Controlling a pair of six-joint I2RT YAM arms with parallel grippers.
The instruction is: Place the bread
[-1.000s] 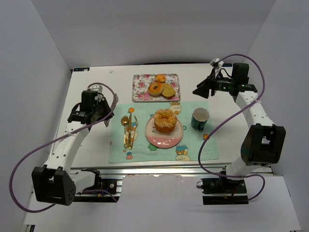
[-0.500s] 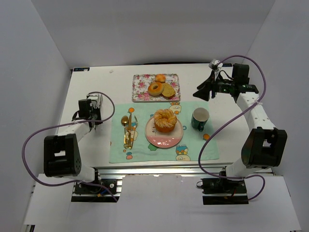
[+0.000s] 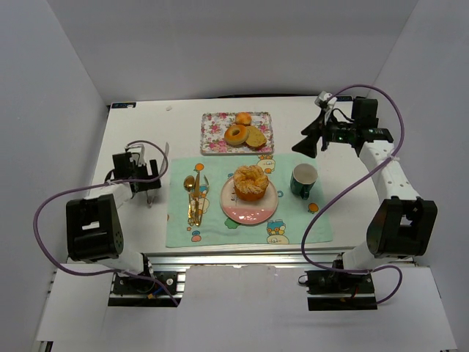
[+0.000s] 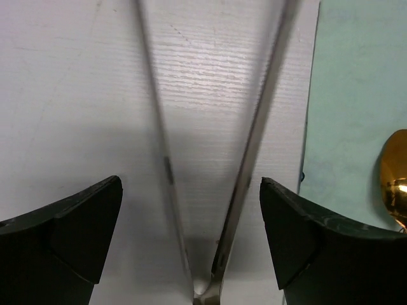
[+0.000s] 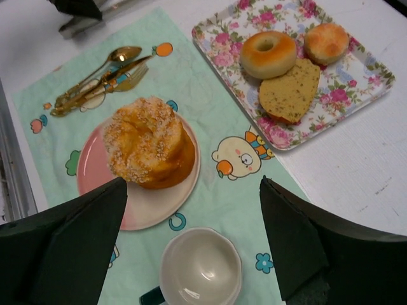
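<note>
The bread [image 3: 250, 182], a tall golden bun with a pale lobed top, sits on a pink plate [image 3: 253, 215] on the green mat; it also shows in the right wrist view [image 5: 149, 143]. My left gripper [image 3: 146, 183] is low at the mat's left edge, open [image 4: 191, 235]. Metal tongs [image 4: 251, 159] lie on the white table between its fingers [image 4: 70, 235], untouched. My right gripper [image 3: 306, 143] hovers right of the tray, open and empty [image 5: 191, 248], above the cup and plate.
A floral tray [image 3: 212, 132] at the back holds a ring donut [image 5: 268, 54], a small roll [image 5: 326, 42] and a bread slice [image 5: 289, 92]. A dark green cup [image 3: 303, 180] stands right of the plate. Gold cutlery [image 3: 193, 196] lies left of it on the mat [image 3: 293, 227].
My left arm has folded back toward its base and the gripper has come down near the mat's left edge, with the tongs now on the table. The right arm has hardly moved.
</note>
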